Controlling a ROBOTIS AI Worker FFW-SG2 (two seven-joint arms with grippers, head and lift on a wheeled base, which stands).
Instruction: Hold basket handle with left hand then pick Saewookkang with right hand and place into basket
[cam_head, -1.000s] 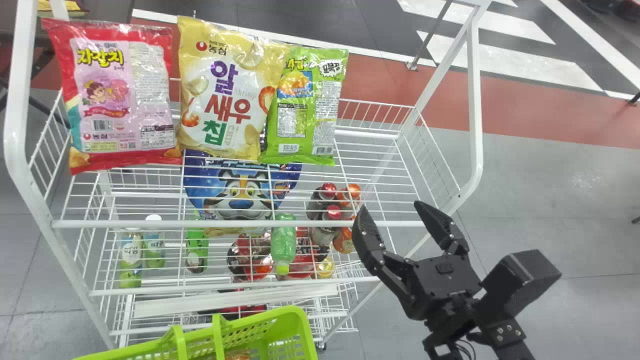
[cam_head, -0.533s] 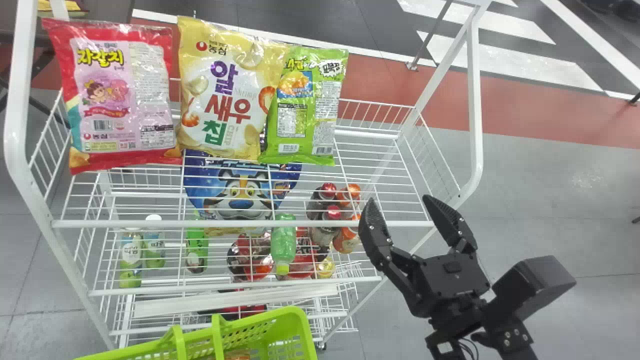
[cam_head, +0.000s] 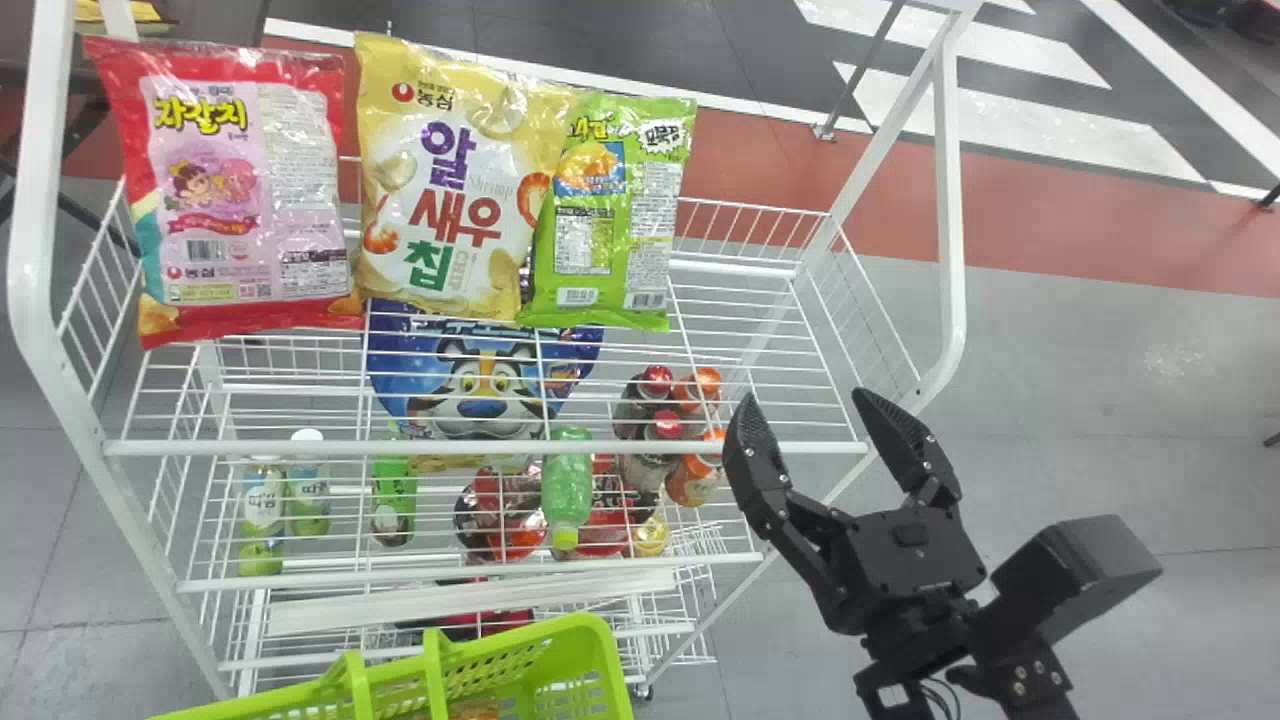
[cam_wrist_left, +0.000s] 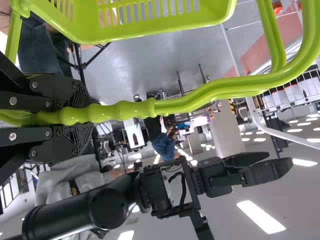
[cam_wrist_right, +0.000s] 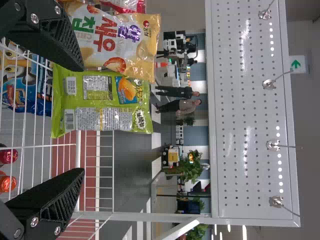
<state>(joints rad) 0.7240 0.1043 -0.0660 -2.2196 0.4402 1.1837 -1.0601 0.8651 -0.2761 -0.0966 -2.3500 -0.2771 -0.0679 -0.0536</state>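
left gripper (cam_wrist_left: 80, 116): jaws closed on the green handle (cam_wrist_left: 131, 109) of the basket (cam_head: 590, 624). basket is seen at the near side of the white wire rack (cam_head: 300, 448).
right gripper (cam_head: 806, 400): jaws spread wide, nothing held, located by the rack's near right corner, well apart from the snacks.
saewookkang can't be identified for certain. yellow shrimp-chip bag (cam_head: 450, 200) is laid on the top shelf, between red-and-pink bag (cam_head: 245, 180) and green snack bag (cam_head: 612, 220), green one touched. blue tiger-face bag (cam_head: 484, 408) is seen below.
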